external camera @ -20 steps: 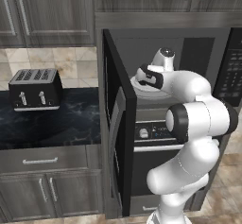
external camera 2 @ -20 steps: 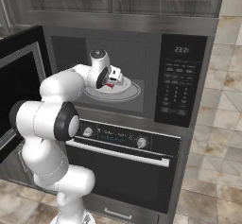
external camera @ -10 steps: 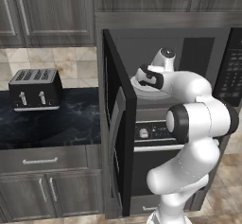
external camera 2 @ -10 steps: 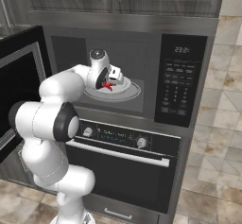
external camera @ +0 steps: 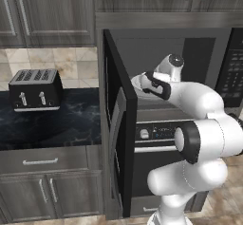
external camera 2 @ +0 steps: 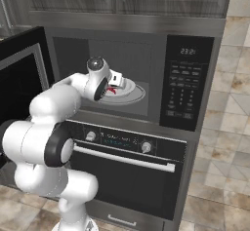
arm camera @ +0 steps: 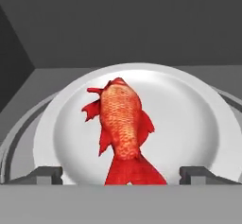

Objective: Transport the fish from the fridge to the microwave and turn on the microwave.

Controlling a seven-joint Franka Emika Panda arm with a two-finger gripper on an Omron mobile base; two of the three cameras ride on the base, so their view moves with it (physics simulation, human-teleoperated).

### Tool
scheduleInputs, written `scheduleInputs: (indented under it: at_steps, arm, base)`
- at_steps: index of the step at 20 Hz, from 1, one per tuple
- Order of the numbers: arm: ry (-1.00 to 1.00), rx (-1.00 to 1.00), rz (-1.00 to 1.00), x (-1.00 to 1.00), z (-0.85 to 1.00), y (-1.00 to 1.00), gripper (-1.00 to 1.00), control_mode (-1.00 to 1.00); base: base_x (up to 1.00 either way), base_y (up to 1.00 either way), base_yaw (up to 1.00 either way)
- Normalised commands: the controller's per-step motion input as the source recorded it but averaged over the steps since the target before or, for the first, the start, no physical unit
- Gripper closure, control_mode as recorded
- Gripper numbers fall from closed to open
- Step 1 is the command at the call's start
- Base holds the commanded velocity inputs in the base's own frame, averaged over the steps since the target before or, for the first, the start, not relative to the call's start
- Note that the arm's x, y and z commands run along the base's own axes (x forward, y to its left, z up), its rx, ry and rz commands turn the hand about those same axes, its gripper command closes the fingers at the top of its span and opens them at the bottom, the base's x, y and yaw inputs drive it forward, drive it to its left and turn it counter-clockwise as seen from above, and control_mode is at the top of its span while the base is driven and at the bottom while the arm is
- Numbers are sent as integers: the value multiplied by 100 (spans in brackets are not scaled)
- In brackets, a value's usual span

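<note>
Fingers (arm camera: 46,175) just spread wide, fish (arm camera: 122,129) released onto white plate (arm camera: 198,124) inside open microwave (external camera 2: 188,81); next, by judgement: withdraw gripper (arm camera: 120,176), shut door (external camera: 116,129), press start.

Dark wooden cabinets (external camera: 52,10), black marble counter (external camera: 52,124), beige tiled backsplash (external camera: 57,62), tiled floor (external camera 2: 219,196).

So the arm (external camera 2: 58,103) reaches into the open microwave (external camera 2: 132,79), hand over the white plate (external camera 2: 132,94) with a bit of red fish (external camera 2: 112,91) showing. Oven (external camera 2: 127,176) sits right below.
</note>
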Motion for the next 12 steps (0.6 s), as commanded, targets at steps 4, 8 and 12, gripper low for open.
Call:
scheduleInputs:
  at_steps: [4,8,12]
  arm:
    - [-2,2,0,-75,41,-5,-100,-100]
    - [0,3,0,-70,59,-7,-100,-100]
    - [0,7,0,-80,58,-21,-100,-100]
  base:
    - [0,0,0]
    - [0,0,0]
    - [0,0,0]
